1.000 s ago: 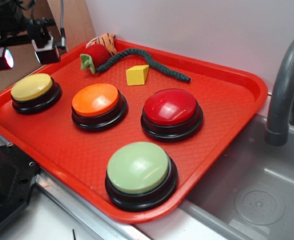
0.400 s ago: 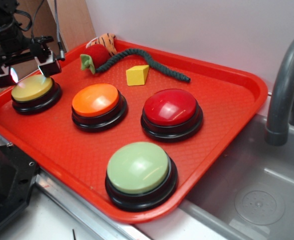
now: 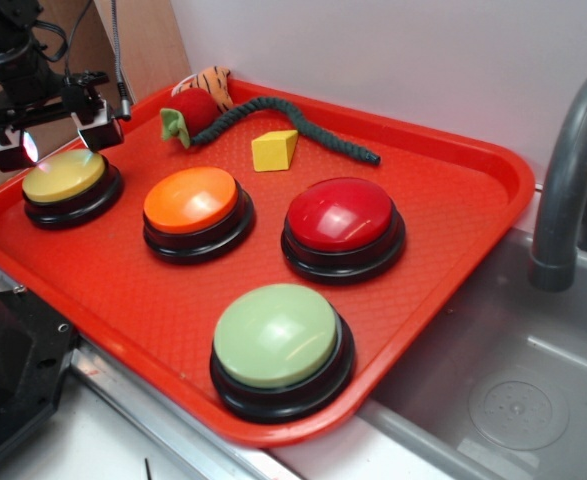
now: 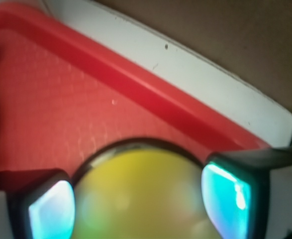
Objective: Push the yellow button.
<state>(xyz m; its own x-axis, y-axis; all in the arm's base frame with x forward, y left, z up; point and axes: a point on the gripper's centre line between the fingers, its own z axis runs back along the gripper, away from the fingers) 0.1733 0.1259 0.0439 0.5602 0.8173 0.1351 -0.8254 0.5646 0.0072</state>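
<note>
Red tray (image 3: 453,190) carries four buttons; over the yellow button (image 3: 63,176) hangs the tool (image 3: 53,140), fingers apart.

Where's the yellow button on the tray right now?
In the exterior view the yellow button sits at the red tray's far left, beside the orange button, directly under the open gripper.
</note>
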